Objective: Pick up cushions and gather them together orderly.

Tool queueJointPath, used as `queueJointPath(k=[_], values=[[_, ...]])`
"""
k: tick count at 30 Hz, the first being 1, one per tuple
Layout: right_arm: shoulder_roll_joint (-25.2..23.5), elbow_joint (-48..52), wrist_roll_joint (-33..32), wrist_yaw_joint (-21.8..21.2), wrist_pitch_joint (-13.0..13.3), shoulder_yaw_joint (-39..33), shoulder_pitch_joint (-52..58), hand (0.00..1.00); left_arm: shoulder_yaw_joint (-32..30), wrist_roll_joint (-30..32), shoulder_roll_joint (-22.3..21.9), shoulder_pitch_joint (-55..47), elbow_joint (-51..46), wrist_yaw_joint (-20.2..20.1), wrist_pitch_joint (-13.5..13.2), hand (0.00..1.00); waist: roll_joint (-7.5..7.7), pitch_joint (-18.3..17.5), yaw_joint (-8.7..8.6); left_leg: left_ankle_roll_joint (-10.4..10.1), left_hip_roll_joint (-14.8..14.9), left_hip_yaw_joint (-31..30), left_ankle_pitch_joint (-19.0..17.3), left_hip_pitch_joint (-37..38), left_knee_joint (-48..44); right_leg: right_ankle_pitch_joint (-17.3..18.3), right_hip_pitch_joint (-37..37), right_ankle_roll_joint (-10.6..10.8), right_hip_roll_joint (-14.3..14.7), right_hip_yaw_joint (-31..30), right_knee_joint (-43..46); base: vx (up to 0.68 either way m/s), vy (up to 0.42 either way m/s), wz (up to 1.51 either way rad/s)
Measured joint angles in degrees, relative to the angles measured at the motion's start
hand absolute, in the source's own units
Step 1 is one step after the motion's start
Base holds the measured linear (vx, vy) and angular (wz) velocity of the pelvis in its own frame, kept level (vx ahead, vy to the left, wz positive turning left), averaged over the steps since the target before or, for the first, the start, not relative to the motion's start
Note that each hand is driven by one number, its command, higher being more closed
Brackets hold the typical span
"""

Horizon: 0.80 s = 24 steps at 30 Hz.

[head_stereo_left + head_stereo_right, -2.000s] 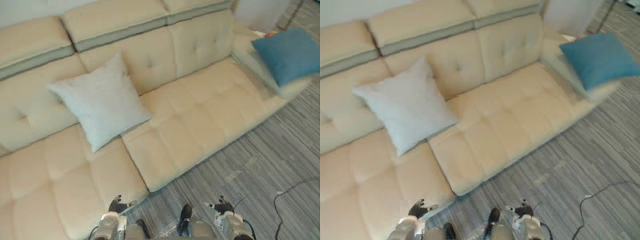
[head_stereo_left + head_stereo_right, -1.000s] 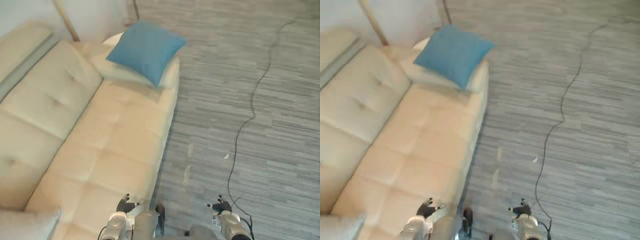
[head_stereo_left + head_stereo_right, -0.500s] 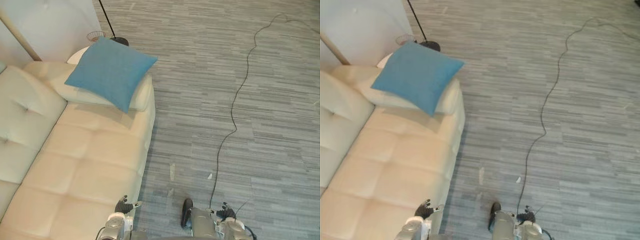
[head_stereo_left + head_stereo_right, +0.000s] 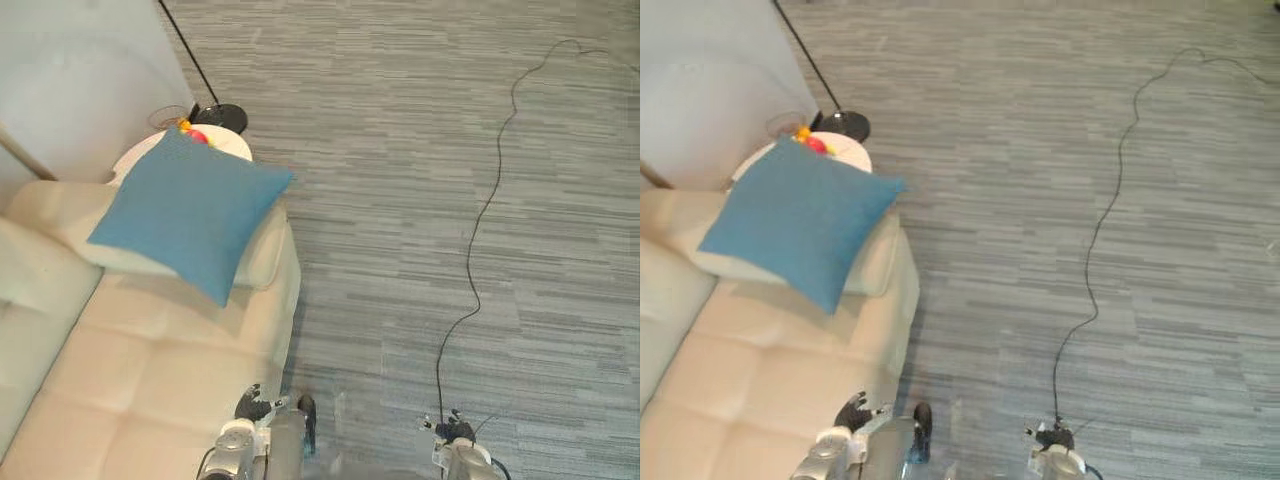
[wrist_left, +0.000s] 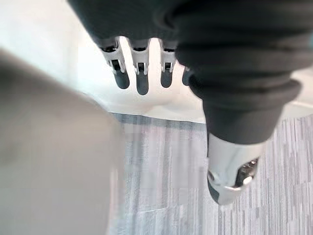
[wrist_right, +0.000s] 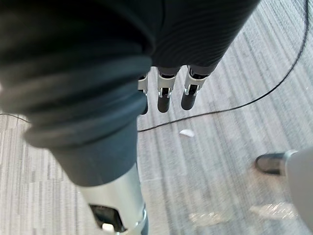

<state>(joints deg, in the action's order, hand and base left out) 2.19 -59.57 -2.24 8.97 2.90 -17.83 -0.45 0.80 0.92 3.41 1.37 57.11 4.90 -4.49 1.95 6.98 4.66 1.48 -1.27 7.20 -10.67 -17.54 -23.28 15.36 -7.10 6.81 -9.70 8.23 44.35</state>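
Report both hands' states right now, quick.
Left hand: open, holding nothing.
Right hand: open, holding nothing.

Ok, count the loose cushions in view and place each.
1: the blue cushion lies on the cream sofa's armrest. Others may sit further along the sofa, out of frame.
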Motion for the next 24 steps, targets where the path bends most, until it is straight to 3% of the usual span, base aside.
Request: queueJointPath(k=[1,3,6,8,9,10,11,12,13,14,17,18,19,21,24], values=[[-0.3,0.0,0.0,-0.1,0.0,0.0,0.5,0.00,0.4,0.0,0.0,0.1,0.0,0.0,0.2,0.00,0.25,0.0,-0.57,0.4,-0.2,-0.3,-1.4,1.7,-0.1,-1.4,-3.0,0.3,-1.2,-0.1,7.4,0.53,0.051,0.27],[-0.3,0.0,0.0,-0.1,-0.1,0.0,1.2,0.00,0.4,-0.1,-0.3,-0.2,0.5,0.0,0.3,0.00,0.02,0.1,-1.04,0.7,-0.2,-1.6,-2.9,6.3,0.6,0.0,-5.9,-1.0,-2.3,1.0,13.2,0.52,0.005,0.30],[0.0,0.1,0.0,-0.2,0.0,0.1,0.8,0.00,0.2,-0.6,-0.4,-0.3,0.9,0.0,0.3,0.00,-1.30,0.4,-1.21,0.7,2.0,-2.1,-2.9,14.1,5.8,1.7,-9.7,-2.1,-2.3,5.4,5.7,0.45,-0.076,0.12],[0.2,0.1,0.0,-0.4,0.0,0.1,-0.7,0.00,-0.4,-1.0,-0.3,-0.3,0.9,0.2,0.3,0.00,-2.53,0.8,-1.51,0.2,4.4,-3.3,-3.1,16.9,7.7,0.7,-12.7,-1.9,-0.8,5.4,-7.4,0.43,-0.191,0.21],[0.3,0.1,0.0,-0.5,0.0,0.2,-0.8,0.00,-0.4,-1.0,-0.3,-0.2,0.9,0.2,0.3,0.00,-2.75,0.9,-1.53,-0.5,5.0,-3.7,-3.5,17.3,7.7,-0.7,-13.3,-1.7,0.0,4.4,-11.5,0.39,-0.246,0.37],[0.3,0.0,0.0,-0.5,0.0,0.5,-0.8,0.00,-0.4,-1.0,-0.1,0.0,0.9,0.2,0.3,0.00,-2.79,0.9,-1.57,-2.3,5.8,-5.4,-4.6,18.4,8.0,-4.7,-13.8,-1.5,1.6,1.3,-19.4,0.39,-0.302,0.54],[0.3,-0.1,0.0,-0.5,0.0,1.2,-0.4,0.00,-0.4,-1.0,0.4,-0.2,1.0,0.2,0.2,0.00,-1.59,0.5,-1.93,-4.2,5.4,-7.0,-5.7,19.2,7.9,-11.5,-12.9,-1.6,1.8,-2.5,-27.4,0.41,-0.346,0.69],[0.8,-0.4,0.1,-0.5,0.0,1.2,0.3,0.00,-0.7,-1.0,0.3,-0.3,1.6,0.3,0.2,0.00,-2.19,0.7,-2.23,-6.0,5.8,-8.7,-7.1,19.8,7.7,-15.0,-12.4,-2.7,2.2,-2.9,-26.8,0.40,-0.338,0.66],[2.4,-0.5,0.0,-0.5,-0.1,1.2,0.0,0.00,-1.4,-1.0,-1.3,-0.1,2.2,0.2,0.1,0.00,-4.82,0.3,-1.74,-6.8,8.1,-10.5,-6.9,19.1,6.6,-13.8,-12.4,-3.7,3.7,-1.8,-24.4,0.36,-0.309,0.56],[2.8,-0.7,0.0,-0.5,-0.1,1.1,-0.1,0.00,-2.0,-1.0,-2.1,-0.1,2.2,0.2,-0.1,0.00,-5.02,0.2,-1.80,-7.9,8.4,-12.1,-6.1,18.6,4.6,-10.6,-11.9,-4.4,3.6,-0.3,-22.6,0.34,-0.291,0.52],[3.4,-1.0,-0.1,-0.6,0.0,0.7,0.4,0.00,-2.7,-1.0,-3.4,0.2,2.7,0.1,-0.2,0.00,-5.12,0.6,-2.36,-11.4,9.5,-14.0,-2.1,13.0,-9.4,-7.3,-6.8,-6.1,2.9,5.1,-22.2,0.33,-0.349,0.89],[3.2,-2.0,-0.1,-0.5,0.0,0.6,0.5,0.00,-2.7,-1.0,-3.4,-0.2,2.7,0.0,-0.1,0.00,-4.08,1.2,-2.24,-10.3,11.1,-11.4,-0.2,9.6,-16.6,-6.9,-2.9,-6.5,2.6,7.5,-24.7,0.19,-0.205,0.95],[3.2,-2.3,-0.2,-0.5,0.1,0.6,0.5,0.00,-2.7,-1.0,-3.2,0.0,2.0,0.0,-0.3,0.00,-4.16,1.0,-1.75,-8.5,13.1,-5.7,-0.1,6.8,-18.0,-6.9,-0.1,-6.5,2.5,10.2,-26.7,0.18,-0.180,0.90],[4.2,-2.2,-0.2,-0.5,0.6,0.6,0.6,0.00,-2.0,-1.0,-3.2,0.1,2.0,-0.1,-0.3,0.00,-4.83,0.4,-1.86,-6.1,13.8,2.0,2.5,4.3,-11.2,-6.7,1.6,-6.2,2.6,13.6,-27.9,0.15,-0.110,0.97],[4.5,-2.3,-0.3,-0.6,0.8,0.5,1.1,0.00,-0.3,-1.0,-2.1,0.2,2.1,-0.1,-0.2,0.00,-4.57,-0.3,-2.44,-5.7,13.1,10.3,3.5,5.9,0.0,-6.3,2.2,-5.5,0.5,19.7,-29.8,0.10,-0.027,1.32]])
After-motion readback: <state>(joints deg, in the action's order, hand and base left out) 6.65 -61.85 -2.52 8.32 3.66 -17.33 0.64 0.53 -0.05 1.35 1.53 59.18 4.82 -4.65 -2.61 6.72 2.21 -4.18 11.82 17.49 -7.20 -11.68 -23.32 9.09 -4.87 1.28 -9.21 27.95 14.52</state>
